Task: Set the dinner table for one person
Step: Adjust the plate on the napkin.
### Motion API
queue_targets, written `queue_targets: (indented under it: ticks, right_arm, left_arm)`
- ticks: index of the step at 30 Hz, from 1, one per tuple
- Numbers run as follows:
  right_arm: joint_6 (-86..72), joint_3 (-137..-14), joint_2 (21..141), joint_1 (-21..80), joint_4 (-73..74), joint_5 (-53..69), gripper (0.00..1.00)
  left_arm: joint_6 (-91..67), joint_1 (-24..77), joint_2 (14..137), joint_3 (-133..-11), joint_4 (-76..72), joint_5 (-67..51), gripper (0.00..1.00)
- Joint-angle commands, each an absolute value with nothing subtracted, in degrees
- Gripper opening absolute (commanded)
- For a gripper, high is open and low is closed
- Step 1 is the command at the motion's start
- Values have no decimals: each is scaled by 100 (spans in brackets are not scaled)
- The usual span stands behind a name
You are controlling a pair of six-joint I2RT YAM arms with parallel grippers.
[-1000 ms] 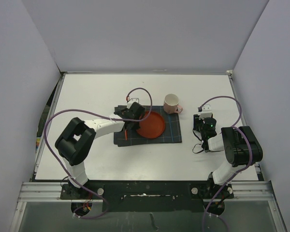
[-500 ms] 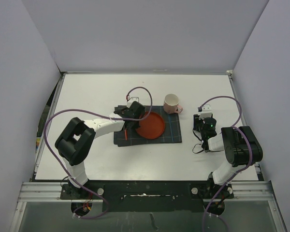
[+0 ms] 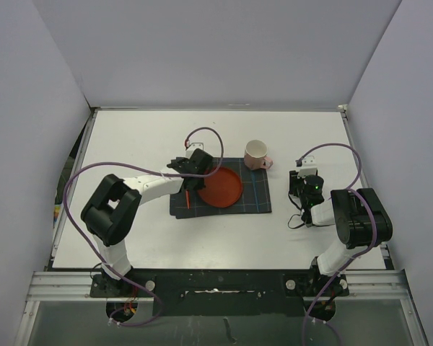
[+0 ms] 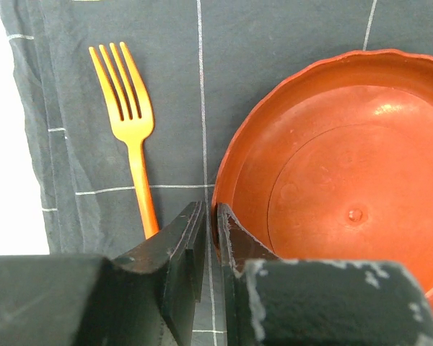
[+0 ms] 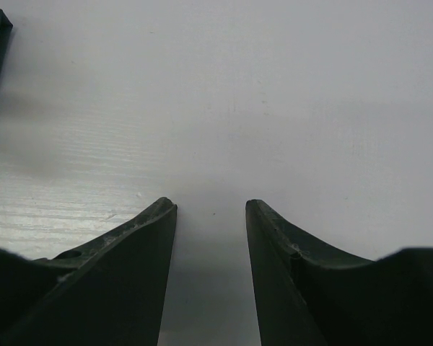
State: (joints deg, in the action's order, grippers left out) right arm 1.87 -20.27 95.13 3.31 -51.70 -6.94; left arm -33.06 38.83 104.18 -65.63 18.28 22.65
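Left wrist: pinching the red plate (image 4: 346,180) by its near-left rim with the almost-shut left tool (image 4: 209,209), on the dark mat (image 4: 173,72) mid-way across the surface (image 3: 130,137), 1 orange fork (image 4: 133,144) lengthwise just left; right tool (image 5: 209,203) half-open, holding nothing.

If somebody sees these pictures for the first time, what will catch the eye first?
The red plate in the middle of the dark grid mat stands out first, with the left gripper pinched on its left rim. Next come the orange fork, lying on the mat to the plate's left, and the pale cup by the mat's far right corner. The right gripper hangs open over the white table.
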Motion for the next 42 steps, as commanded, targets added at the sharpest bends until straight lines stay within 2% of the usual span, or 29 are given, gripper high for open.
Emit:
queue_targets:
  ticks: [1, 21, 26, 29, 33, 35, 37, 38, 39, 40, 42]
  right_arm:
    - [174, -2153, 9321, 288, -5440, -668, 44]
    - [171, -2153, 9316, 266, -5429, -633, 40]
    - [176, -2156, 9316, 263, -5429, -633, 41]
    - [176, -2153, 9316, 259, -5423, -633, 45]
    - [168, -2153, 9311, 264, -5410, -633, 52]
    - [163, -2154, 9309, 259, -5405, -633, 54]
    - [165, -2158, 9311, 264, -5405, -633, 55]
    - [167, -2154, 9304, 264, -5405, -633, 55]
    - [167, -2153, 9299, 258, -5403, -633, 55]
    - [165, -2153, 9297, 257, -5393, -633, 55]
    - [152, -2142, 9291, 259, -5395, -616, 54]
  left_arm:
    - [-3234, 3820, 10342, -6795, 1760, 2408, 12]
    - [-3094, 3750, 10618, -7084, 1661, 2321, 11]
    - [-3070, 3742, 10623, -7102, 1690, 2332, 11]
    - [-3055, 3740, 10543, -7082, 1733, 2441, 14]
    - [-2998, 3718, 10360, -6986, 1754, 2589, 24]
    - [-3011, 3717, 10229, -6943, 1840, 2734, 34]
    - [-3015, 3718, 9986, -6891, 1946, 2922, 51]
    - [-3011, 3726, 9840, -6868, 2037, 3050, 75]
    - [-3014, 3724, 9661, -6839, 2148, 3176, 93]
    - [-2999, 3721, 9441, -6807, 2250, 3294, 97]
    - [-2868, 3724, 8958, -6719, 2394, 3495, 98]
